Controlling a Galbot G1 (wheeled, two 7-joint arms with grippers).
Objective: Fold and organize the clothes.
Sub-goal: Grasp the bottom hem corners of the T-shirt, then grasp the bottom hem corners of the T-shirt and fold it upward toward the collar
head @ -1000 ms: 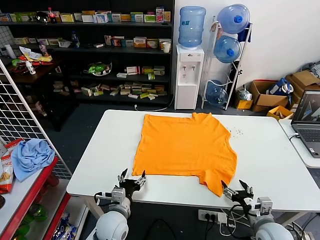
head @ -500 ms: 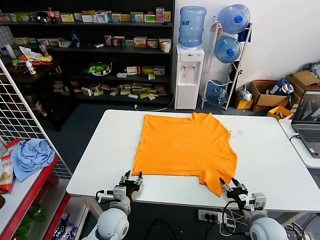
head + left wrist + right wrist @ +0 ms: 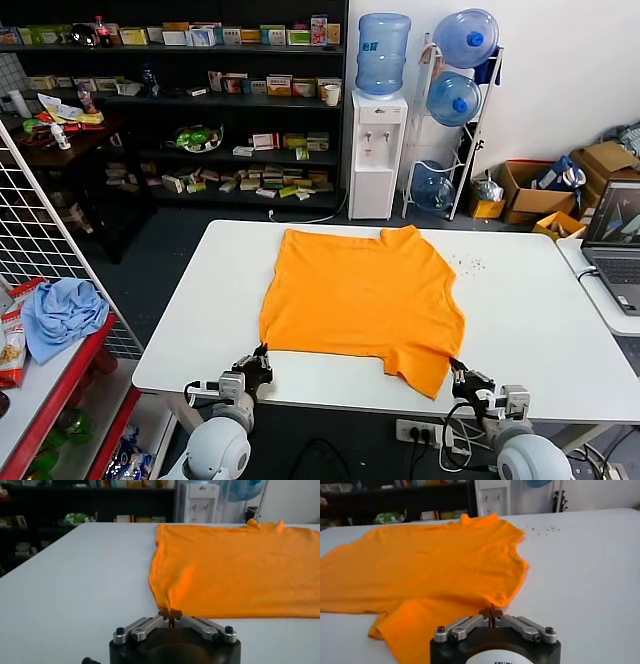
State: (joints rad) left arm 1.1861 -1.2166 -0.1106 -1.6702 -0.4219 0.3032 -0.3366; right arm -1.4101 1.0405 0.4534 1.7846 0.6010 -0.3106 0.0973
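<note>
Orange T-shirt (image 3: 360, 300) spread flat at the white worktop's (image 3: 540, 310) centre, near hem corner clamped by the left claw (image 3: 258, 366) at 7 o'clock and near shoulder by the right claw (image 3: 464, 380) at 5 o'clock, probably to tension the cloth for folding.

T-shirt (image 3: 362, 303) lies flat on table (image 3: 520, 310), centre of your head frame, collar end toward the right. Left gripper (image 3: 262, 361) sits at lower left of frame, at shirt's near left corner, jaws pinched on fabric edge. Right gripper (image 3: 458, 372) sits at lower right, closed at shirt's near right corner. Laptop (image 3: 615, 243) at right edge of frame. Water dispenser (image 3: 378, 150) behind table, top centre. Cloth (image 3: 62, 312) on rack, left edge.
</note>
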